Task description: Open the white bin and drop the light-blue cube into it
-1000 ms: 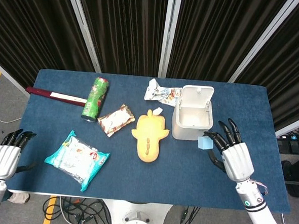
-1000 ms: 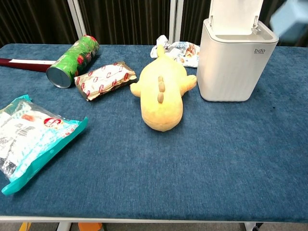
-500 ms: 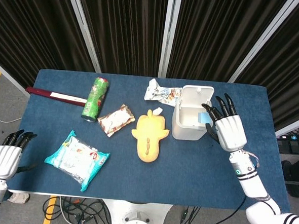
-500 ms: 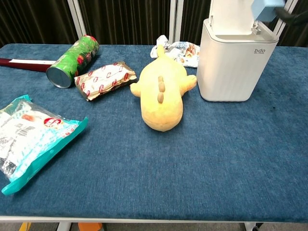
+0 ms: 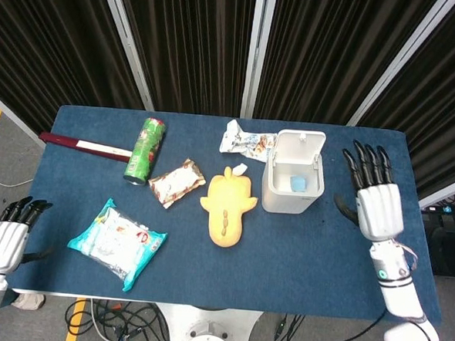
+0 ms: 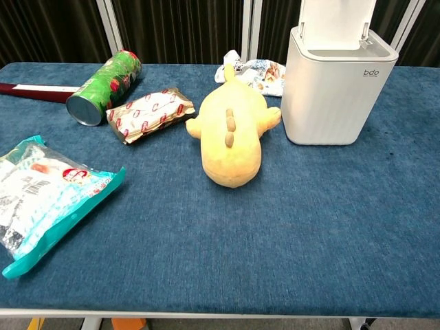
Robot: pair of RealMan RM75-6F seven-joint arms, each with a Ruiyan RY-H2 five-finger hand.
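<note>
- Small light-blue cube lay inside the white plastic bin, lid up at the back; job looked done.
- Risk: my right hand was near the bin's right side. A careless sweep inward could've knocked the bin over or tipped the lid shut.
- Yellow plush toy sat just beside the bin's left, so a shove would've pushed one into the other.
- Right hand: over the table's right edge, fingers spread and straight, pointing away from me, holding nothing.
- Left hand: off the table's left corner, low, nothing in it; fingers together or apart, couldn't tell.
</note>
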